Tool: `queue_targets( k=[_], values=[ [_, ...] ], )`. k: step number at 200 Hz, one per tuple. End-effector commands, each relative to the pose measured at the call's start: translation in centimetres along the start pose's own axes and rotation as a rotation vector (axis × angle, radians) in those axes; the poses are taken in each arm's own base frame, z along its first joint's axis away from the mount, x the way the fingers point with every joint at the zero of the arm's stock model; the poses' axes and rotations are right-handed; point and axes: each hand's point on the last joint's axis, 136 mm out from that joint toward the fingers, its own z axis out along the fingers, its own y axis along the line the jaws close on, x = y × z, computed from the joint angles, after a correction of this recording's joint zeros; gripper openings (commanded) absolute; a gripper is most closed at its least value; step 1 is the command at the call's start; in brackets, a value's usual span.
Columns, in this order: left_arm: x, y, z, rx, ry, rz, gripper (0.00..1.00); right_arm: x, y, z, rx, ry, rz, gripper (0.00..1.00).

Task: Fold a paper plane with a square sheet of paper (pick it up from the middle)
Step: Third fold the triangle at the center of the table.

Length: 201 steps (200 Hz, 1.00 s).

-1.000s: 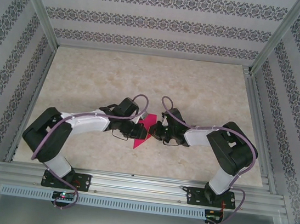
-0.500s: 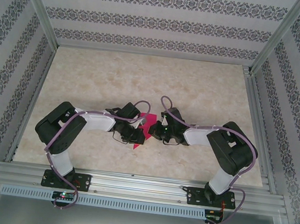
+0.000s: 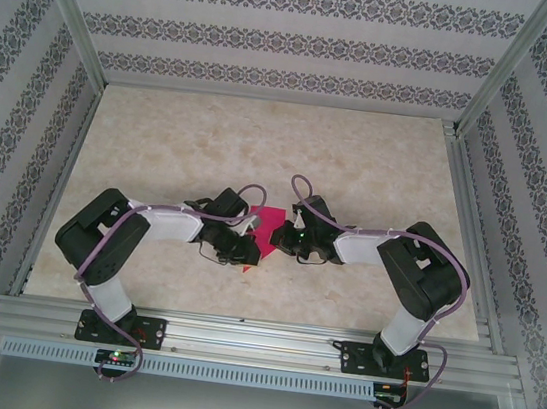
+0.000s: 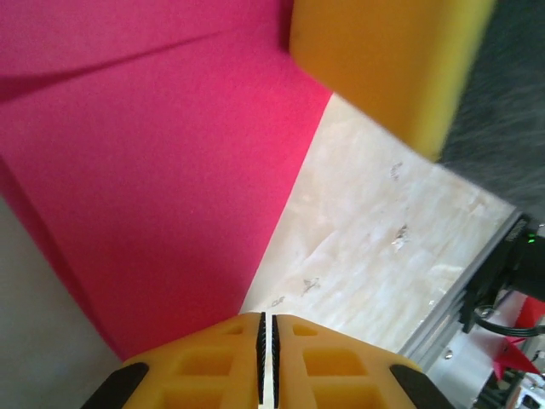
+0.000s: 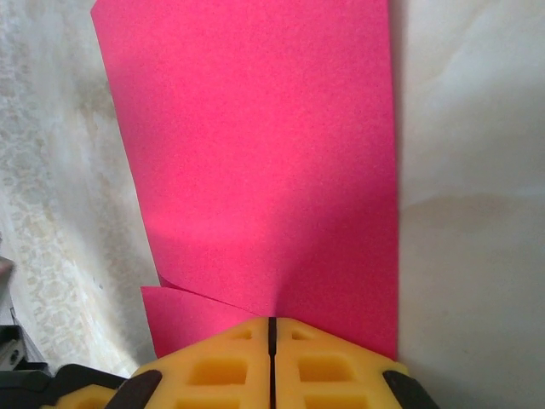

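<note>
In the right wrist view the right gripper has its yellow fingers pressed together to a thin slit, and the sheet of paper runs straight into that slit, so it is pinched there. A small flap sticks out under the sheet at lower left, partly hidden by the fingers. The left gripper is also closed to a hairline. The sheet's edge comes down to its fingertips, but I cannot tell whether any paper is caught between them. Beyond, a blurred yellow pad sits over the sheet's far edge, cut off by the frame. From above, both arms bend inward over the table. The sheet lies between the two wrists near the table's middle, and the arms cover its side edges.
</note>
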Motion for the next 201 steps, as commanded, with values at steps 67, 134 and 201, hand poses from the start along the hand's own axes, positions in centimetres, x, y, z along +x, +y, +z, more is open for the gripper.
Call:
queue_targets(
  k=[67,134,201],
  values=[
    [0.3,0.1,-0.1,0.093,0.005,-0.040,0.16,1.8,-5.1,0.6,0.205,0.045,0.022,0.07],
    [-0.6,-1.2,-1.3,0.090,-0.026,0.001,0.19,1.8,-5.0,0.4,0.208,0.045,0.017,0.07],
    [0.6,4.8,-0.3,-0.167,-0.018,-0.096,0.12,0.0,-0.6,-0.9,0.112,0.015,-0.037,0.09]
  ],
)
